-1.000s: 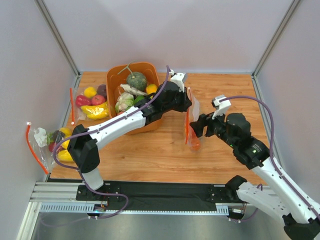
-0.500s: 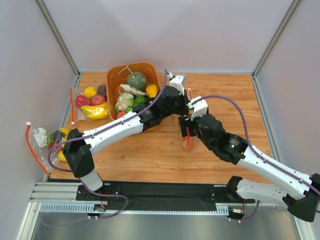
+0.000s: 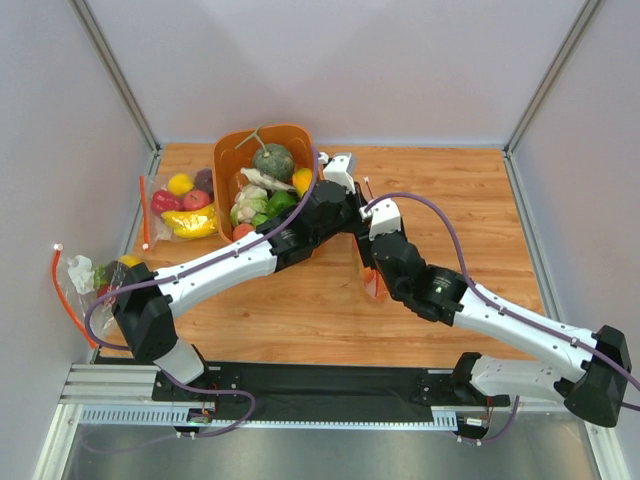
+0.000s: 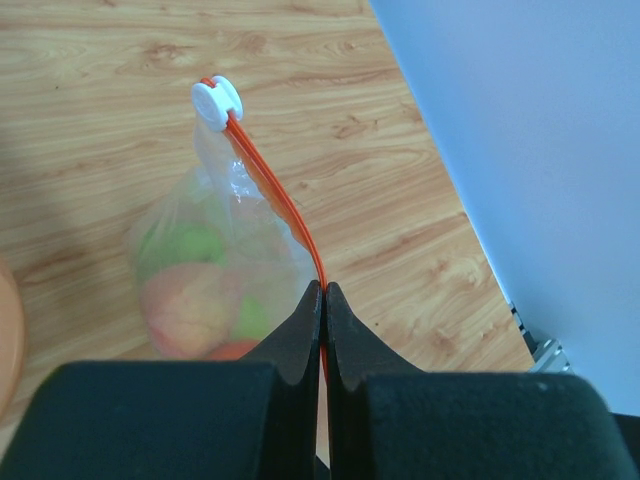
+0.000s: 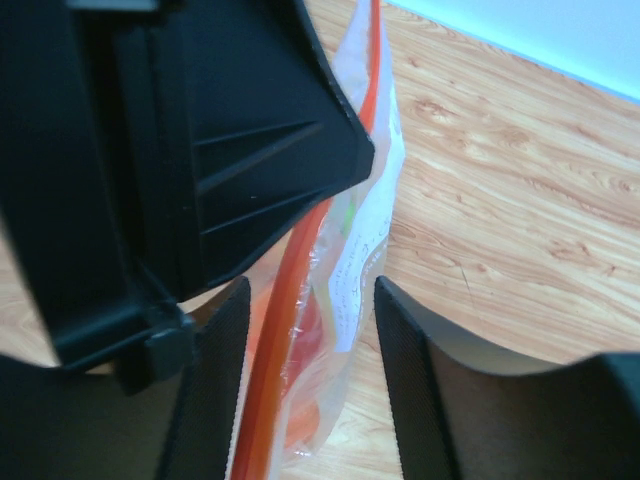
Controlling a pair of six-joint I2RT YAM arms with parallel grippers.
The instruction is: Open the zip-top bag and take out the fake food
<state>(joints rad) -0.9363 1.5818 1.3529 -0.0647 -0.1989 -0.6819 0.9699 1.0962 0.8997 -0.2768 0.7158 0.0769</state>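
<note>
The zip-top bag (image 3: 375, 282) hangs upright over the middle of the table. My left gripper (image 4: 323, 290) is shut on its red-orange zip strip (image 4: 270, 185), and a white slider (image 4: 217, 100) sits at the strip's far end. The fake food (image 4: 195, 295), green and peach-red fruits, lies in the bag's bottom. My right gripper (image 5: 312, 290) is open, its fingers (image 5: 420, 370) on either side of the bag (image 5: 350, 260) just below the left gripper; I cannot tell if they touch it. The white label (image 5: 362, 275) faces the right-hand finger. In the top view both grippers (image 3: 362, 225) crowd together above the bag.
An orange basket (image 3: 228, 150) with a grey-green melon and other produce stands behind the left arm. A clear bag with a banana (image 3: 185, 210) lies at the back left. Another bag (image 3: 95, 285) lies at the left edge. Walls enclose the table on three sides.
My right arm has swung left from the table's right side, and its open jaws now straddle the bag. My left gripper has shifted slightly left, still holding the zip strip.
</note>
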